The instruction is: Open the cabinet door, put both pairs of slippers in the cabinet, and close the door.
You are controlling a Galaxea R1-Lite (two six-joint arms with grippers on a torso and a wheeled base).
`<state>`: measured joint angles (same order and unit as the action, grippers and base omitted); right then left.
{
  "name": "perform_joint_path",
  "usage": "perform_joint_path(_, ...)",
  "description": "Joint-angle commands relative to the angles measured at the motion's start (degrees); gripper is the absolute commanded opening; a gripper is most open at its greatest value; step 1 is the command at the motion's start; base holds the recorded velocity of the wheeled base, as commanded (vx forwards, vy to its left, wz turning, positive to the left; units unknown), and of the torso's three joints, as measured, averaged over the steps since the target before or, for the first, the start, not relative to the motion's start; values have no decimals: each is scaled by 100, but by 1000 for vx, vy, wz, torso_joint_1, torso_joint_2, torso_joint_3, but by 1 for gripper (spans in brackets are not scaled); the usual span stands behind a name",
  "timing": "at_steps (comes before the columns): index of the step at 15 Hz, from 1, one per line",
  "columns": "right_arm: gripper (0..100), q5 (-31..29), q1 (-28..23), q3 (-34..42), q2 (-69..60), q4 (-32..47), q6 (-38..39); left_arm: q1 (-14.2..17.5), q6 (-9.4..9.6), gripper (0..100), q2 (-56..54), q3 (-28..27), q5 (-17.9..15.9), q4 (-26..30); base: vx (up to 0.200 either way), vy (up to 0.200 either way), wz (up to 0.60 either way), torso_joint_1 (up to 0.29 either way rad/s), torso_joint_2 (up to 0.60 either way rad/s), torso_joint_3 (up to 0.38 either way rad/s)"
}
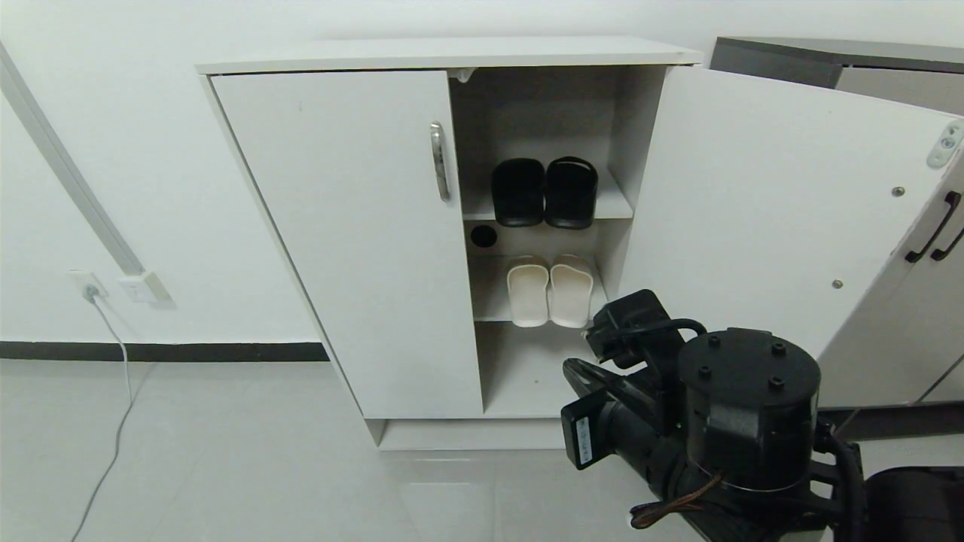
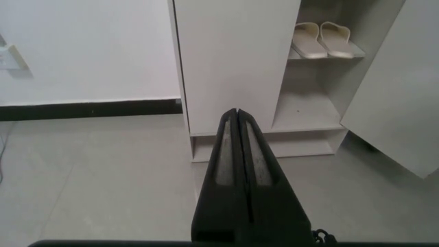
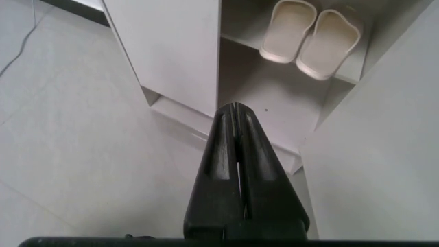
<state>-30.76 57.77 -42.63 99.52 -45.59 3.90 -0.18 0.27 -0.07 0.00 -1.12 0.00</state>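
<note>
Right gripper hanging before cabinet, fingers pressed together, holding nothing; left gripper likewise. Black slippers sitting on cabinet's upper shelf, white slippers on shelf beneath, both stowed. Door standing wide, likely awaiting closing push.

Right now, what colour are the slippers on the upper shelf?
Black; the slippers show best in head view.

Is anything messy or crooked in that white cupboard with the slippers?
Nothing looks wrong. The black slippers sit neatly side by side, and the white slippers sit the same way one level below. The white cabinet's right door just stands open. The round dark hole beneath the black pair looks deliberate, not damage.
</note>
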Motion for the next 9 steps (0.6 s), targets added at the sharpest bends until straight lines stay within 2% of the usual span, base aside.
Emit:
perform_joint_path(1,0,0,-20,0,41,-2,-3,1,0,0,7,0,-2,0,0,0,0,0,0,0)
perform_joint_path(4,0,87,-108,0,32,-2,5,1,8,0,7,0,-2,0,0,0,0,0,0,0)
perform_joint_path(5,0,87,-117,0,32,7,5,1,8,0,7,0,-2,0,0,0,0,-7,-183,-203)
perform_joint_path(7,0,87,-117,0,32,-2,-3,1,8,0,7,0,-2,0,0,0,0,-5,-161,-322)
perform_joint_path(9,0,87,-117,0,32,-2,-12,1,8,0,7,0,-2,0,0,0,0,36,-449,-388)
